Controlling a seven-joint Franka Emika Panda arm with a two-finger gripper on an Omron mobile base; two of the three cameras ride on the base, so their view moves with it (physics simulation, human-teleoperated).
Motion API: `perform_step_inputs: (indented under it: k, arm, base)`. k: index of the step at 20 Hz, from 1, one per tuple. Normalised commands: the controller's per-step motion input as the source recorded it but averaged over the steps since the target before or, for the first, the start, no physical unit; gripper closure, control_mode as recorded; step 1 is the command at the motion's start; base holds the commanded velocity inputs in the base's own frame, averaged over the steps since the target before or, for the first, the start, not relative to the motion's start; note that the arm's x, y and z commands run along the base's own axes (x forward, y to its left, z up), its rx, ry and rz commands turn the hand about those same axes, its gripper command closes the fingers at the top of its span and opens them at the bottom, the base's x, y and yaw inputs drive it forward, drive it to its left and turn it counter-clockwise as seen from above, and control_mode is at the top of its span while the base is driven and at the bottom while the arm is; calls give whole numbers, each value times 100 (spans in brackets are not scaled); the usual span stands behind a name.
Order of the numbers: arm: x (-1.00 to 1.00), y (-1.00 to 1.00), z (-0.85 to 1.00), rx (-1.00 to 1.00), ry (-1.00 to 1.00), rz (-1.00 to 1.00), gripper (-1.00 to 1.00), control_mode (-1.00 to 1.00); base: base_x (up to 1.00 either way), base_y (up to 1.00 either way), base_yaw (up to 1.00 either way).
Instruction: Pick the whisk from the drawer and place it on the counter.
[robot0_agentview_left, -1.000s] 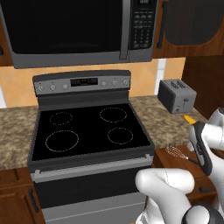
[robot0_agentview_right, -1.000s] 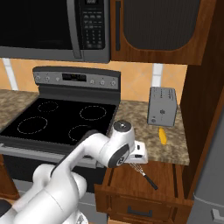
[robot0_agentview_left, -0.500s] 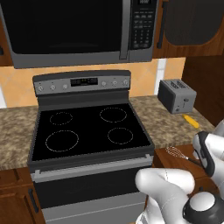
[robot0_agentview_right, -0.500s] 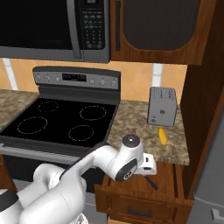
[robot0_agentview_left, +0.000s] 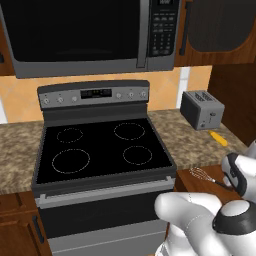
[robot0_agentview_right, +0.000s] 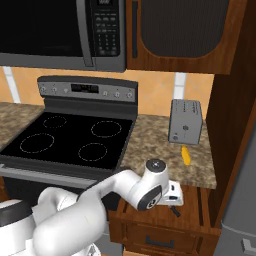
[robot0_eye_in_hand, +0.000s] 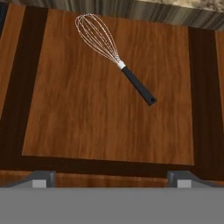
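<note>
**Ana:** Whisk (robot0_eye_in_hand: 114, 57) first: where does it lie?

**Ben:** In the hand view it rests flat on the floor of the open drawer (robot0_eye_in_hand: 65, 131), in the upper middle of the frame. Its wire head sits at the upper left and the black handle runs down toward the right. In the left base view the whisk (robot0_agentview_left: 205, 176) shows at the lower right, partly behind the arm.

**Ana:** Going left to right in the left base view, what does one see?

**Ben:** The black stovetop (robot0_agentview_left: 100, 152) fills the left and centre, with the microwave (robot0_agentview_left: 85, 35) above it. Further right, the counter (robot0_agentview_left: 200, 142) carries a toaster (robot0_agentview_left: 202, 109) and, just below and right of it, a small yellow object (robot0_agentview_left: 217, 138). The drawer (robot0_agentview_left: 200, 186) is open beneath the counter's edge.

**Ana:** And the right base view?

**Ben:** The stovetop (robot0_agentview_right: 65, 142) is at the left, then the counter (robot0_agentview_right: 150, 145), with the toaster (robot0_agentview_right: 185, 121) and the yellow object (robot0_agentview_right: 185, 155) at the right. The arm reaches from the lower left over the open drawer (robot0_agentview_right: 160, 220).

**Ana:** How do the fingers stand?

**Ben:** The gripper (robot0_eye_in_hand: 112, 177) sits at the bottom of the hand view, above the drawer. Its two tips stand wide apart near the lower left and lower right, with nothing between them. The whisk lies well clear of both.
</note>
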Motion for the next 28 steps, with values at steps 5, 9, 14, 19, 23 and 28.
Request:
perform_step_inputs:
  k: [5,9,14,19,23,28]
  arm:
    - [-12,-3,-23,0,4,0,-100,-100]
    - [-34,-5,-9,0,16,0,-100,-100]
    - [-41,-16,-17,0,17,0,-100,-100]
    - [-16,-9,-11,0,4,0,-100,-100]
    - [18,-11,22,9,-5,0,-100,-100]
    - [46,-7,26,5,-4,-2,-100,-100]
  base:
    - [0,0,0]
    - [0,0,0]
    - [0,0,0]
    - [0,0,0]
    - [0,0,0]
    - [0,0,0]
